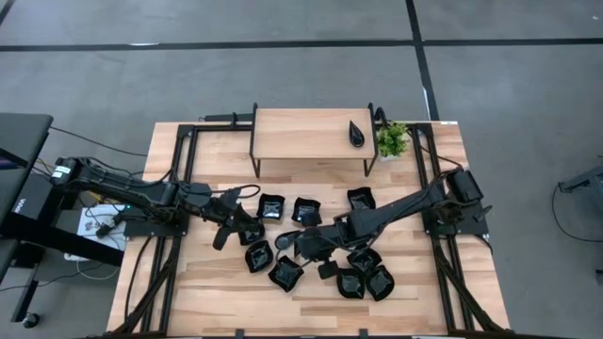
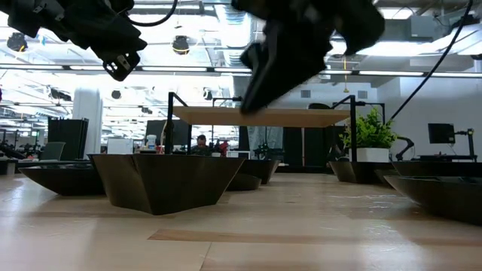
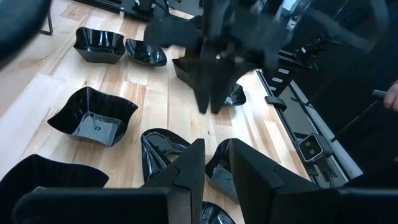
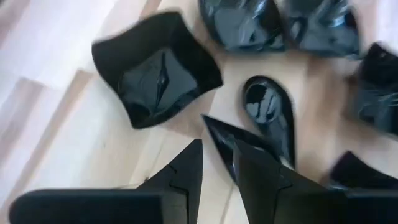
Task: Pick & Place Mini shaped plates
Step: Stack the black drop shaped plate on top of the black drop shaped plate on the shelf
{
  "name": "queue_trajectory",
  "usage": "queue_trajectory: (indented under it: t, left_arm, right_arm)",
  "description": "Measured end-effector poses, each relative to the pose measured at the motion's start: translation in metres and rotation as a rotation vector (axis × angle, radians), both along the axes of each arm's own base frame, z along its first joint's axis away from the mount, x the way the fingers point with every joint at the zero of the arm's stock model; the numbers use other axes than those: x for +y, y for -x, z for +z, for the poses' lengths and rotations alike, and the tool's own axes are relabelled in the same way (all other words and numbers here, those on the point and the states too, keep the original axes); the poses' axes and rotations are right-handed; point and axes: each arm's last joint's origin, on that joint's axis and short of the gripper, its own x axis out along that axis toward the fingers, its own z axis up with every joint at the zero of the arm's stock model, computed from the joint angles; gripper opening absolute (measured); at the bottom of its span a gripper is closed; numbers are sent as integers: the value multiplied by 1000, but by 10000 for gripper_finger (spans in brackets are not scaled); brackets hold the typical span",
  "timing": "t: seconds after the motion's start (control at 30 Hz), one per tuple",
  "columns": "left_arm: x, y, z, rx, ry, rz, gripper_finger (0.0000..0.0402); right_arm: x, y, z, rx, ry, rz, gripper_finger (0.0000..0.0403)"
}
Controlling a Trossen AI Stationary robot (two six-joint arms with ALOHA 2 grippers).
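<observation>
Several glossy black mini plates lie on the wooden table around both grippers, among them square ones (image 1: 271,207) (image 1: 306,211) and a teardrop one (image 4: 270,115). Another teardrop plate (image 1: 358,134) rests on the raised shelf (image 1: 301,141). My right gripper (image 1: 306,243) (image 4: 217,149) hovers above the cluster, slightly open and holding nothing. My left gripper (image 1: 236,226) (image 3: 214,146) hangs above the table to the left of it, slightly open and holding nothing, over the plates at the cluster's left side. My right gripper is over the black plates with a gap between the two fingers, coming from above. A pointed end of a plate (image 4: 211,123) shows past the fingertips. The plate rests on the table below the fingers (image 2: 260,75).
A small green potted plant (image 1: 393,139) stands at the shelf's right end. Black frame rails run along the table's left and right sides (image 1: 179,188) (image 1: 443,245). Bare wood (image 1: 207,282) lies toward the near left corner. The two grippers are close together over the middle.
</observation>
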Motion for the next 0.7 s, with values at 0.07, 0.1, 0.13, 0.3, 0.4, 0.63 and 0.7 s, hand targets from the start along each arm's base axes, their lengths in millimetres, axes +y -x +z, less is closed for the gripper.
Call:
queue_trajectory:
  t: [0.07, 0.1, 0.13, 0.3, 0.4, 0.63, 0.7]
  left_arm:
    - [0, 0, 0, 0, 0, 0, 76]
    - [0, 0, 0, 0, 0, 0, 76]
    - [0, 0, 0, 0, 0, 0, 76]
    - [0, 0, 0, 1, 4, 1, 76]
    - [0, 0, 0, 1, 4, 2, 76]
    - [0, 0, 0, 1, 4, 2, 76]
    - [0, 0, 0, 1, 4, 2, 76]
  right_arm:
    - [1, -3, -13, 38, 15, 32, 85]
    - [2, -4, -19, 51, 24, 42, 85]
    - [4, -5, -24, 60, 36, 52, 85]
    - [7, -8, -32, 80, 120, 34, 85]
    - [2, -8, -33, 99, 159, 49, 85]
    - [-11, -8, -35, 129, 176, 58, 85]
    - [-13, -9, -35, 127, 173, 52, 85]
